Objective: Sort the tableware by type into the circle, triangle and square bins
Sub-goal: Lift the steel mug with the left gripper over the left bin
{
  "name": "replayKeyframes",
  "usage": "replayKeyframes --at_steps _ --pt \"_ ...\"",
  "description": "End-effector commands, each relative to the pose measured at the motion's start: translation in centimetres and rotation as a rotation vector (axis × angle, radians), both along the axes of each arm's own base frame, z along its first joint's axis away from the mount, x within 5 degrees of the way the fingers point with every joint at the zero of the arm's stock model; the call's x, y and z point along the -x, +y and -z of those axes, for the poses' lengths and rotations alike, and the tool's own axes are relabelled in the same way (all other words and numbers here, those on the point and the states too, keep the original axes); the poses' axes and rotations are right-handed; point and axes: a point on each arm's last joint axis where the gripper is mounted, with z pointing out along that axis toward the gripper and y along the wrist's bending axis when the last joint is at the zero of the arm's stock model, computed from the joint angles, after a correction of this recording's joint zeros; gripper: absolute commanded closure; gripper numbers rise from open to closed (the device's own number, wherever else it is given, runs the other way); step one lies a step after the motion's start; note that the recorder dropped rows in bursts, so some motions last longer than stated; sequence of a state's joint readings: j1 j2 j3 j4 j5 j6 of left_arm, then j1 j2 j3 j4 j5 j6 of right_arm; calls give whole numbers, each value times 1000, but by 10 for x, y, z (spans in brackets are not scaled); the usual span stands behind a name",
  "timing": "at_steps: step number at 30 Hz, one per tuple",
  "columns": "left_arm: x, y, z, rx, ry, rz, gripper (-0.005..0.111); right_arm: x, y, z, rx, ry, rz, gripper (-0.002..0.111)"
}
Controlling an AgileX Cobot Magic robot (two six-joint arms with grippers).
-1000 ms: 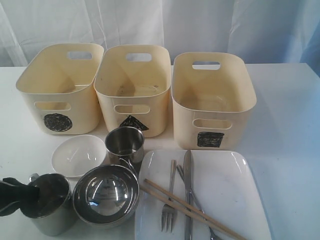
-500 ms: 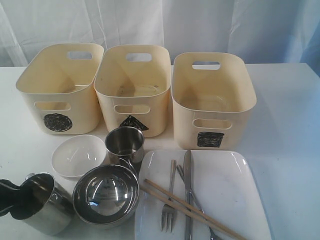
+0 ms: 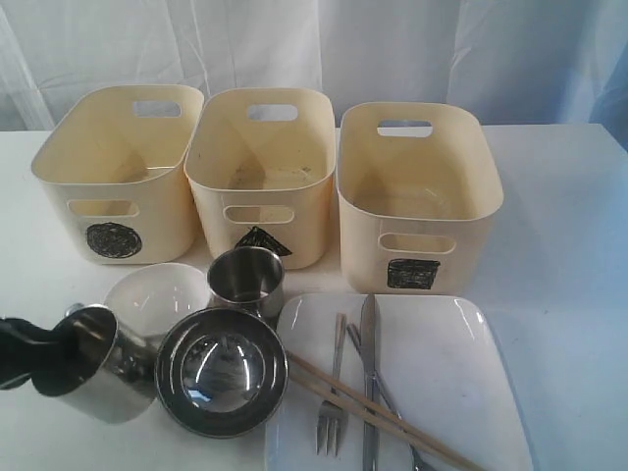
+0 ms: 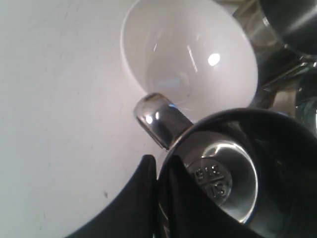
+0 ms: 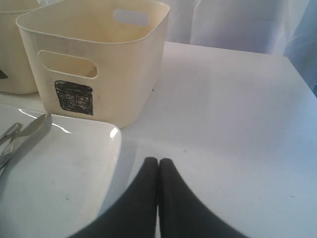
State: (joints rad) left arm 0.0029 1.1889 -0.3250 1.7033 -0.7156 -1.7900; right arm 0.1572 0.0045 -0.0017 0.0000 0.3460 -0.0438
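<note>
Left jaws grip the tilted steel mug (image 3: 103,373) near-left, the circle bin (image 3: 157,221) directly beyond it; right jaws clenched, empty.

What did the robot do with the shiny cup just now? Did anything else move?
The left claw shut on the rim of the near steel mug, then lifted and tilted it toward the white bowl. The steel bowl beside it shifted a little. The bins, plate, other mug and right claw stayed put.
</note>
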Motion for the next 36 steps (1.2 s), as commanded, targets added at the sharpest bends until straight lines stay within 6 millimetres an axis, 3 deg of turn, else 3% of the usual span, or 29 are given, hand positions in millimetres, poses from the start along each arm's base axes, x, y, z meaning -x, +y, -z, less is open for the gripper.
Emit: replayKeyframes --at_steps 1,7,14,19,24,36 --pt "-6 -4 -35 20 -162 41 102 0 -1 0 8 -8 6 108" --pt "-13 7 -84 -73 -397 -58 102 0 -1 0 8 -8 6 108" --pt "-27 24 -112 -240 -541 -191 102 0 -1 0 8 -8 6 108" --pt "-45 28 -116 -314 -568 -207 102 0 -1 0 8 -8 6 108" --pt "-78 29 -115 -354 -563 -183 102 0 -1 0 8 -8 6 108" --pt "-134 24 -118 -313 -649 -160 102 0 -1 0 8 -8 6 108"
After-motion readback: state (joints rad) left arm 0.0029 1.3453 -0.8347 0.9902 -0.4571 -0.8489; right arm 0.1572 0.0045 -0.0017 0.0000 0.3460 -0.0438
